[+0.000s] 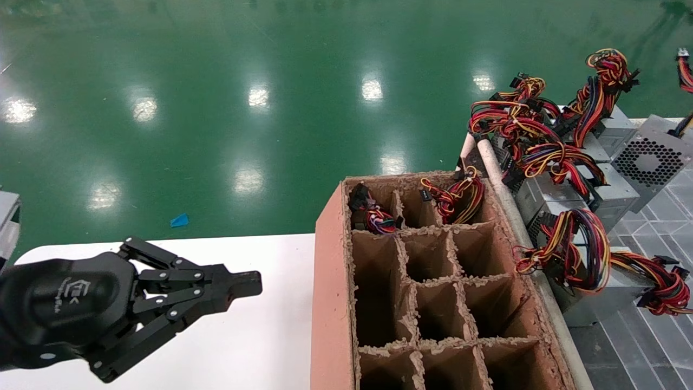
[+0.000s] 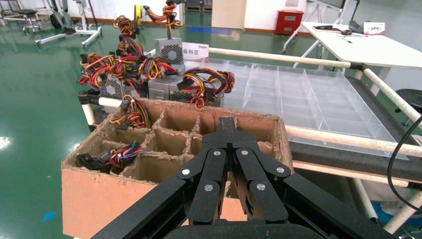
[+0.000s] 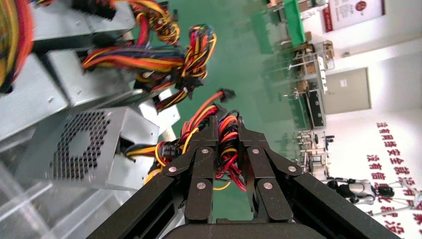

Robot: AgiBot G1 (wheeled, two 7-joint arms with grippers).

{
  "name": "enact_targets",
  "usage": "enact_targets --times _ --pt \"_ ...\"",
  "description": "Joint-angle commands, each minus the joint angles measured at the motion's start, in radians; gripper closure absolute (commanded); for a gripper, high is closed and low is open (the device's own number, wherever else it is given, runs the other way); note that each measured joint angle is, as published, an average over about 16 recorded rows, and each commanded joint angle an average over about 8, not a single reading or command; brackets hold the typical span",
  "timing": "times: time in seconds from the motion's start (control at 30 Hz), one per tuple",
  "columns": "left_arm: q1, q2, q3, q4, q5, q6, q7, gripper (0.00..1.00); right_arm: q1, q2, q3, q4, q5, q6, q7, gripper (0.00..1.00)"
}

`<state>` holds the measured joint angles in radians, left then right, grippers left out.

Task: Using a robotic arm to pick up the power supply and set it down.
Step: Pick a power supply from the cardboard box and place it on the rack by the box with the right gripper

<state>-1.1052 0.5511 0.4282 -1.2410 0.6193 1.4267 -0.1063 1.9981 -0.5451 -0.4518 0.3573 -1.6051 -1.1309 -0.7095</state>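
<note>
My right hand [image 3: 226, 127], black linkage fingers pinched on a red, orange and black wire bundle [image 3: 226, 149], sits just beside the grey sheet-metal power supply with the perforated fan grille [image 3: 87, 147], which hangs tilted from that bundle beside its fellows on the right, past the brown cardboard divider box [image 1: 433, 281]. My left hand [image 1: 246, 284], closed and empty, hovers over the white counter [image 1: 260, 346], well apart.

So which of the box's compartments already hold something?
The two far-row cells of the brown cardboard divider box: each holds a coloured wire bundle; the others look empty.
</note>
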Motion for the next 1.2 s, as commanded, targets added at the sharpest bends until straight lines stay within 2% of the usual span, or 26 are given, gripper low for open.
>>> enact_targets --times 0.03,0.3,0.57,0.93,1.2 --pt "0.000 0.000 0.000 0.000 0.000 0.000 0.000 1.00 0.001 -0.021 0.007 -0.038 0.010 0.025 -0.026 1.00" --pt "0.000 0.000 0.000 0.000 0.000 0.000 0.000 1.00 0.037 -0.061 0.015 -0.158 0.014 0.088 -0.079 1.00" --pt "0.000 0.000 0.000 0.000 0.000 0.000 0.000 1.00 0.053 -0.108 0.012 -0.252 0.007 0.130 -0.086 1.00" --pt "0.000 0.000 0.000 0.000 0.000 0.000 0.000 1.00 0.043 -0.178 0.039 -0.313 0.050 0.128 -0.115 1.00" --pt "0.000 0.000 0.000 0.000 0.000 0.000 0.000 1.00 0.046 -0.185 0.043 -0.333 0.056 0.120 -0.129 1.00"
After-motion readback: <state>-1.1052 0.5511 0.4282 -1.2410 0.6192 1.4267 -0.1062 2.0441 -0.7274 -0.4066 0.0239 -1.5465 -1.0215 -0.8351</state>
